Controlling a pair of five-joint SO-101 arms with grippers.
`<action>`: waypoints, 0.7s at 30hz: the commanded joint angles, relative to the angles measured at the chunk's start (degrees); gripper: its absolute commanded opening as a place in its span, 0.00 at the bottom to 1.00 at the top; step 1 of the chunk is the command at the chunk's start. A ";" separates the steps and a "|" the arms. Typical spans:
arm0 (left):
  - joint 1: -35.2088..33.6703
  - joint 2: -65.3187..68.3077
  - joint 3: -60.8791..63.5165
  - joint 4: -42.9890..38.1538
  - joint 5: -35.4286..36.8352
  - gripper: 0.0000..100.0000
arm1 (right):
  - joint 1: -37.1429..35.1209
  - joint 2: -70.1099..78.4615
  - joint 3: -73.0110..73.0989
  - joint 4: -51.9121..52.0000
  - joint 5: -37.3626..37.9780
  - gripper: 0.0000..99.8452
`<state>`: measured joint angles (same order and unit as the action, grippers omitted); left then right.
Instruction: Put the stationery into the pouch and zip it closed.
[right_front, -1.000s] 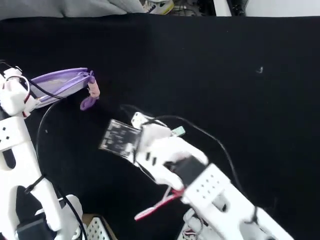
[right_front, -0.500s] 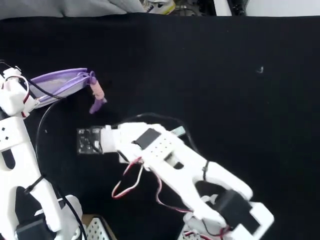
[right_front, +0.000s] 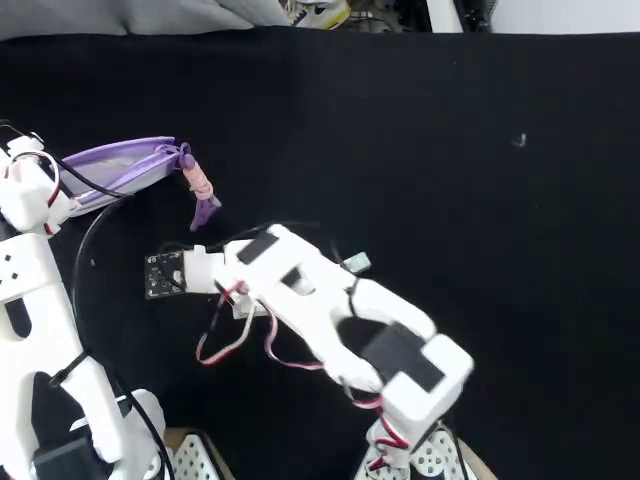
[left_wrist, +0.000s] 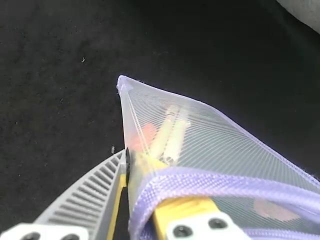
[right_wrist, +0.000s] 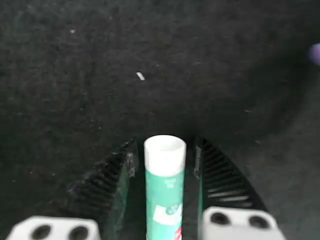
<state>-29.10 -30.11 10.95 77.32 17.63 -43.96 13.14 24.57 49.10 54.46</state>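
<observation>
Right claw (right_wrist: 164, 145) is part open around the glue stick (right_wrist: 165, 185), the white cap poking out just past the fingertips and the green barrel running back between the jaws. Black bench (right_wrist: 75, 75) lies below it. Over on the other side, the left claw (left_wrist: 127, 155) is pinched together on the rim of the purple mesh pouch (left_wrist: 200, 145), with pale pens and something orange showing through the mesh.

From overhead, the right arm (right_front: 300, 290) lies low across the bench. The pouch (right_front: 120, 165) sits off to the side of that claw's tip and farther out, apart from it, with the zip pull (right_front: 200, 195) dangling between the two.

The step in hand looks like pick-up of the stick. To deliver it well after that, the claw should swing round until the cap points along the pouch's long slot, not across it. It should come in above the rim and skirt the dangling pull. The jaws should part only once the cap is past the purple edging, since mesh gives and a nudge could fold the mouth closed. The left claw needs to hold firm.
</observation>
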 joint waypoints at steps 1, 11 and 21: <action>-0.84 -0.62 -0.84 -1.41 -0.53 0.03 | 1.32 2.86 -9.63 7.03 0.44 0.11; -0.84 -0.70 -0.84 -1.41 -0.53 0.03 | 6.77 -1.45 -10.86 10.64 0.44 0.02; -0.13 -0.70 -1.10 -1.23 -0.18 0.03 | 13.54 -20.88 -9.19 15.03 0.26 0.02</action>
<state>-29.10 -30.11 10.95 77.32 17.63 -34.02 2.86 16.40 64.31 54.46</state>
